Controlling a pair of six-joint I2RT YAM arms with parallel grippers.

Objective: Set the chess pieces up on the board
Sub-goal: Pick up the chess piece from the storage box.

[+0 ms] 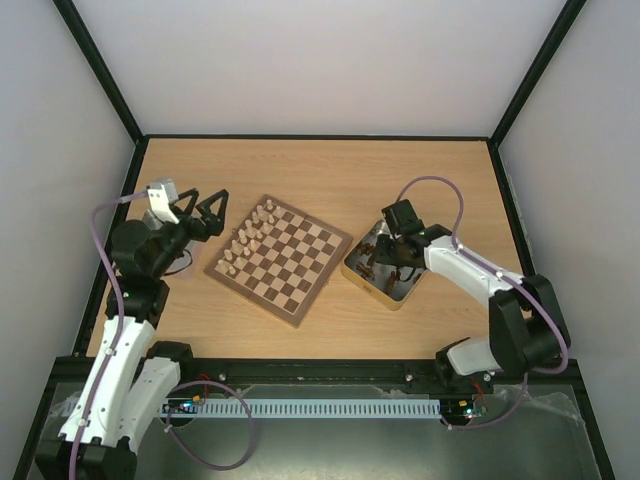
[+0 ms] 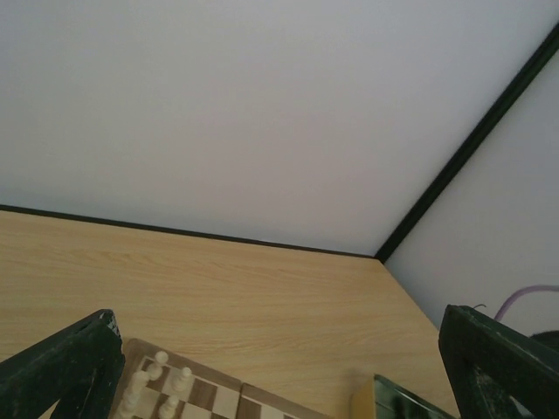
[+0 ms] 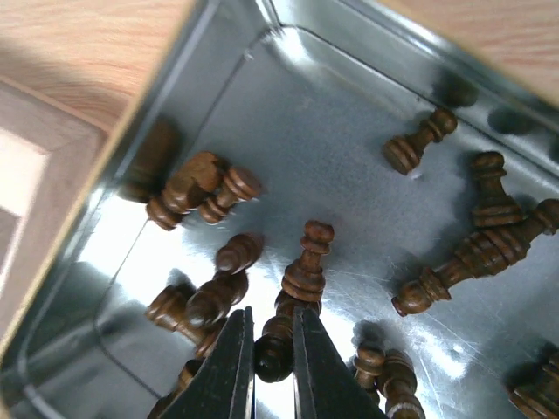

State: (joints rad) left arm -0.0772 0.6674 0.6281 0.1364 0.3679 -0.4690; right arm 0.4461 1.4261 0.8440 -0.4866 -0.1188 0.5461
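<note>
The board [image 1: 300, 262] lies at the table's middle, turned at an angle, with pale chess pieces [image 1: 245, 240] lined along its left side. Several dark chess pieces [image 3: 485, 244] lie loose in a shiny metal tin [image 3: 349, 131]. My right gripper [image 3: 273, 336] reaches down into that tin and is shut on one dark piece [image 3: 275, 349], which is pinched between the fingers. My left gripper [image 1: 205, 212] hovers left of the board, wide open and holding nothing. In the left wrist view, its fingers [image 2: 74, 362] frame the board's corner [image 2: 218, 400] with pale pieces [image 2: 162, 384].
The tin [image 1: 385, 272] sits right of the board, close to its right corner. Pale walls and a black frame close in the table on the left, back and right. The board's rim [image 3: 35, 175] shows just left of the tin.
</note>
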